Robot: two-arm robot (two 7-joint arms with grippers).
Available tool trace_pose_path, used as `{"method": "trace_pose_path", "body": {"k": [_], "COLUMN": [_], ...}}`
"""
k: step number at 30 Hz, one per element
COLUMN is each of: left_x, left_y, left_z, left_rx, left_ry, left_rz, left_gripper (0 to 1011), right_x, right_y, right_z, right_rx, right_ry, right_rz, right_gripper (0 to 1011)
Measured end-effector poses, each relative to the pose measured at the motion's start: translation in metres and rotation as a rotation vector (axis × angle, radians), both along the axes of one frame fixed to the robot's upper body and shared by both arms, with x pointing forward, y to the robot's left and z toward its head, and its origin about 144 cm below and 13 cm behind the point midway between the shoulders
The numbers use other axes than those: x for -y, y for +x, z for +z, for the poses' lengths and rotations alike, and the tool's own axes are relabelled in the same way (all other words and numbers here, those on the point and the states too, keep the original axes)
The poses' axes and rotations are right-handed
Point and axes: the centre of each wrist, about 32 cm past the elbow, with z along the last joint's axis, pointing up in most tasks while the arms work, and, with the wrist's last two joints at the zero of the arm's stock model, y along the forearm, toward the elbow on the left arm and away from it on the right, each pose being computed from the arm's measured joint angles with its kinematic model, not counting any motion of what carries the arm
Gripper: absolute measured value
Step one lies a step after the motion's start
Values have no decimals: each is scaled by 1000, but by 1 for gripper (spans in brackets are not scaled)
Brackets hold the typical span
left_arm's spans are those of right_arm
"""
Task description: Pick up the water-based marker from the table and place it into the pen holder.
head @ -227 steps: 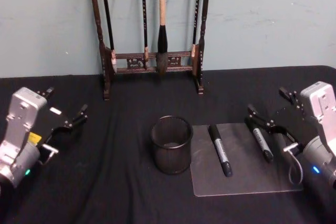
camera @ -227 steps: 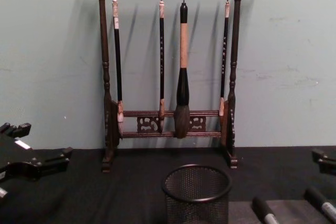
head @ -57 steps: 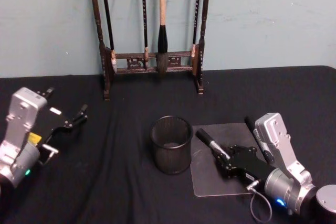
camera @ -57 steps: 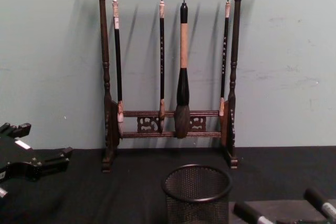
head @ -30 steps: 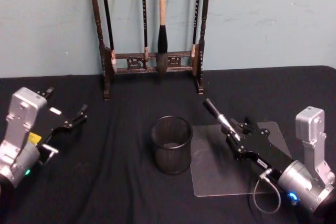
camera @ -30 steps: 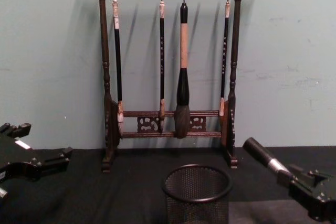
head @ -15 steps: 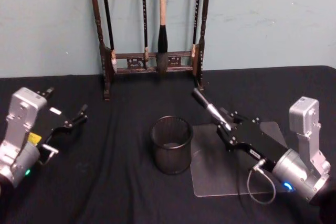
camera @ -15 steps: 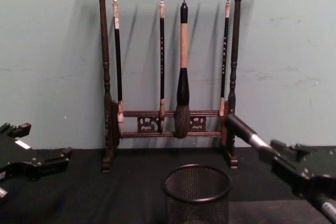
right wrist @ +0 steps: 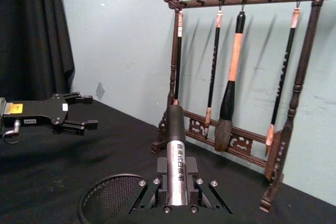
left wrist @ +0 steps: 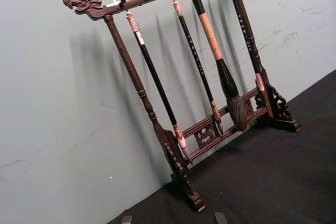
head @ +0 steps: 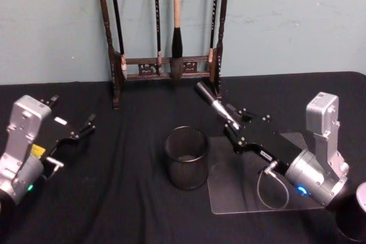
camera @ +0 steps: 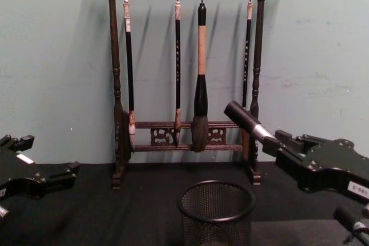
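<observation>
Left pincer [head: 74, 108]: parked at the left side of the desk [head: 131, 198], above the black cloth, fingers apart, holding nothing.

Brush rack [head: 166, 60]: upright at the back of the desk against the wall, four brushes hanging.

Pen holder [head: 186, 170]: upright at desk centre, in front of the rack, just left of the clear mat [head: 240, 190].

Marker [head: 213, 103]: off the desk, tilted, free end up and toward the rack. In the chest view it sits above and right of the holder's rim.

Right pincer [head: 235, 127]: raised over the mat's far left corner, clamped on the marker's lower barrel.
</observation>
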Motion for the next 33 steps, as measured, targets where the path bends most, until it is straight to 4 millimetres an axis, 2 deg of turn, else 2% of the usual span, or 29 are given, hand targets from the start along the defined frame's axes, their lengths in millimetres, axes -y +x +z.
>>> {"method": "trace_pose_path", "body": {"k": [33], "left_x": [0], "left_y": [0], "left_z": [0], "left_rx": [0], "left_ry": [0], "left_rz": [0], "left_gripper": [1009], "right_x": [-38], "right_y": [26], "right_z": [-5], "right_rx": [-4], "right_ry": [26], "right_rz": [119], "right_gripper": [209]}}
